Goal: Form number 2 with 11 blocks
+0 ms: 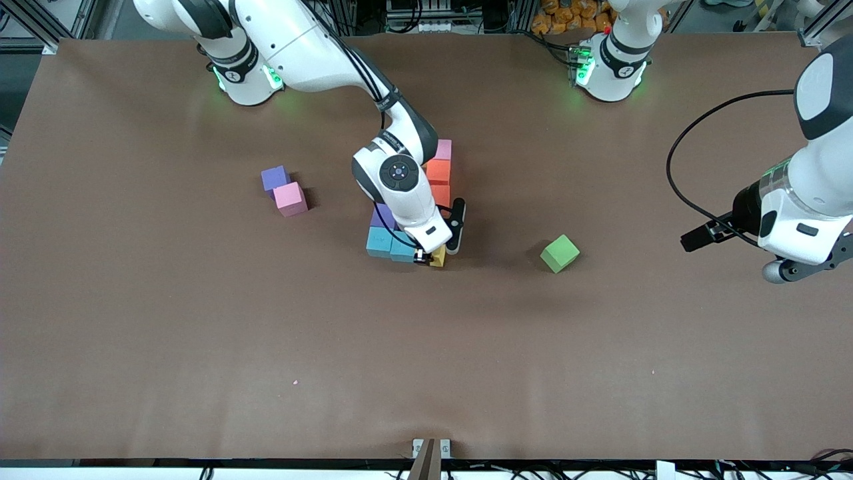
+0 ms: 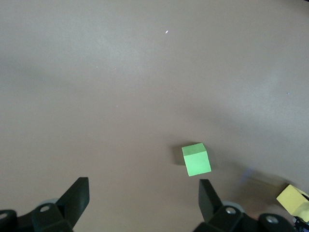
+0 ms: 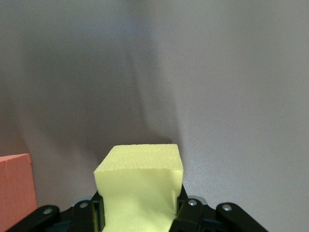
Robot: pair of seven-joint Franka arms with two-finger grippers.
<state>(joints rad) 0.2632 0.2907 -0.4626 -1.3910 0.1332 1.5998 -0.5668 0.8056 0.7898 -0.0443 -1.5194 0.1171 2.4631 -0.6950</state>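
Front view: the right gripper [image 1: 431, 256] pinches a yellow foam cube [image 1: 438, 257] at the end of the unfinished number 2 [image 1: 426, 200], beside two light blue foam cubes [image 1: 391, 244]. A purple cube [image 1: 274, 178] and a pink cube [image 1: 290, 199] sit apart toward the right arm's end.

Left wrist view: the waiting left gripper [image 2: 142, 203], fingers spread, hangs near a green foam cube [image 2: 196, 159].

Right wrist view: the yellow cube fills the grip, beside an orange cube [image 3: 17, 188].

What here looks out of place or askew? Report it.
The green cube sits alone toward the left arm's end of the table, turned askew to the blocks in the number 2. A purple block and a pink block lie loose toward the right arm's end. Nothing looks damaged.
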